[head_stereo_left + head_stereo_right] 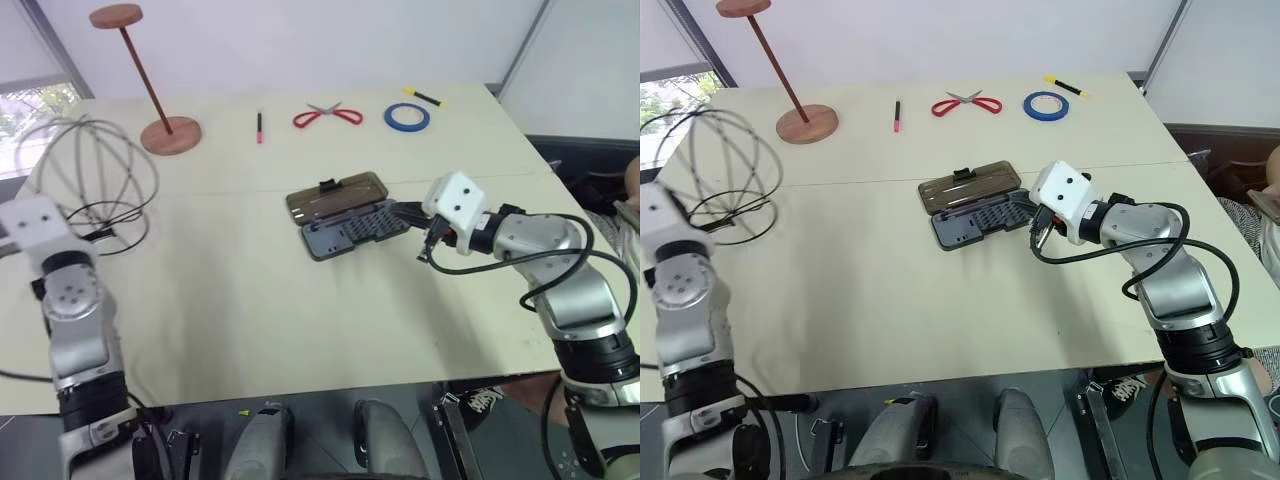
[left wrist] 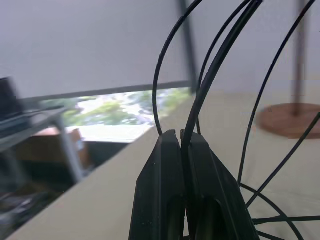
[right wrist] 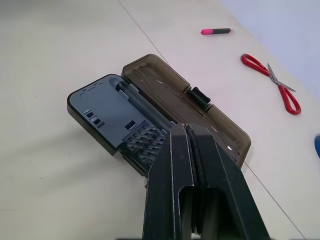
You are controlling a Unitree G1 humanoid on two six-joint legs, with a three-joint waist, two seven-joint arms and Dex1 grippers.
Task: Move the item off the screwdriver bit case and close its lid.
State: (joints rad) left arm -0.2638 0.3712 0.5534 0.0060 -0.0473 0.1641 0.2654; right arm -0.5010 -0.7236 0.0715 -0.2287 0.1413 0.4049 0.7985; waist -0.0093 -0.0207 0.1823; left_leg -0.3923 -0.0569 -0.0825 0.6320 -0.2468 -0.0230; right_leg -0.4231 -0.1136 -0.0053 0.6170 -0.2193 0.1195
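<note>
Wire-hoop sphere point(image 1: 88, 180), a large hollow ball of thin black hoops, is pinched by one hoop between the pressed-together black fingers point(image 2: 165, 185) of the left gripper point(image 2: 181, 137). The left arm reaches up the table's left side, wrist block uppermost, holding the sphere at the left edge of the cream table point(image 1: 250, 310), well apart from the case; whether the sphere's base touches the tabletop cannot be told.

The right gripper point(image 3: 189, 131) has its two black fingers closed together with nothing between them. Its forearm comes in from the right, bent at the elbow, fingers pointing leftward and slightly down at the near right end of the flat dark grey plastic screwdriver bit case point(image 1: 350, 232), which lies mid-table with rows of bits exposed. The translucent smoky-brown lid point(image 1: 335, 195) lies folded back flat on the far side of the case, its small black latch tab point(image 3: 200, 96) on the outer long edge.

Farther back stand a red-brown disc-topped stand point(image 1: 165, 128), a pink-tipped marker point(image 1: 259, 127), red-handled scissors point(image 1: 327, 116), a blue tape ring point(image 1: 407, 117) and a yellow-and-black pen point(image 1: 424, 96).
</note>
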